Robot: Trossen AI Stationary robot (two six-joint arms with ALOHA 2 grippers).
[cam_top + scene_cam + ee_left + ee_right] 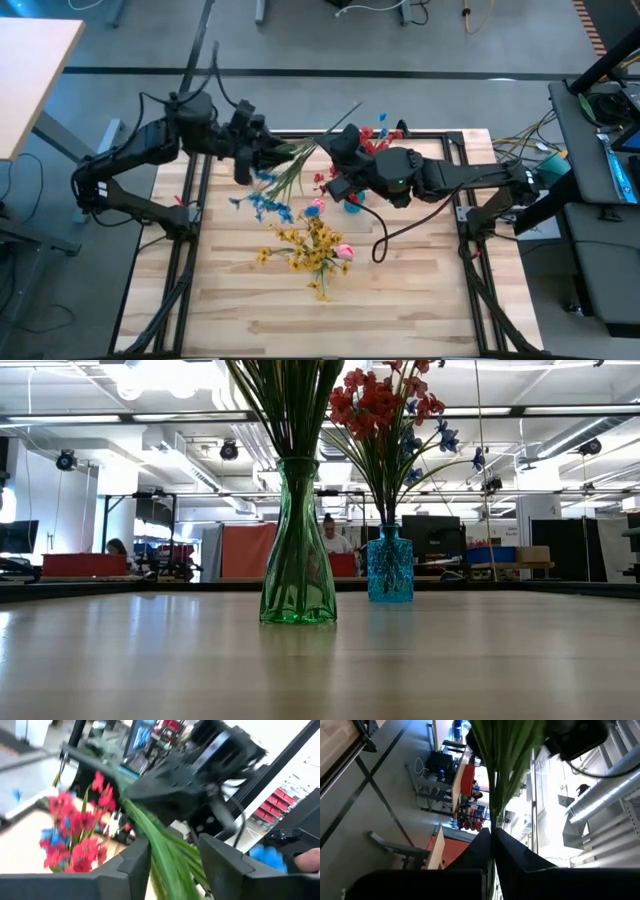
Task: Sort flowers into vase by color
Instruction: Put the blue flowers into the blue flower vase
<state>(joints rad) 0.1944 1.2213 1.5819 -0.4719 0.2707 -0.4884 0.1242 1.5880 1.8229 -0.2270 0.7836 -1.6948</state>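
High above the table near its middle, a bunch of green stems (290, 405) lies roughly sideways, and both grippers meet on it. In the high view the stems fan out between the two arms, their long axis lying roughly from the left arm toward the right one.

The right gripper (491, 837) is pinched shut on the stems: its wrist view shows the two fingers meeting with the green strands passing up between them. The left gripper (172, 852) sits around the same bunch from the other side, its fingers (132, 865) parted to a middling gap with the stems running through; whether the pads touch them I cannot tell. Both arms are about equally near. By my reading this is a handover or a settling of the bunch, with the right arm holding and the left letting go.

Two vases stand on the table: the green one and a blue vase (389, 565) just beyond it, which holds red flowers (375, 400) with a few blue blooms (443, 435) mixed in. Loose on the wood lie a heap of yellow sprigs (308, 248) and two pink buds (344, 251), so sorting is partway done.
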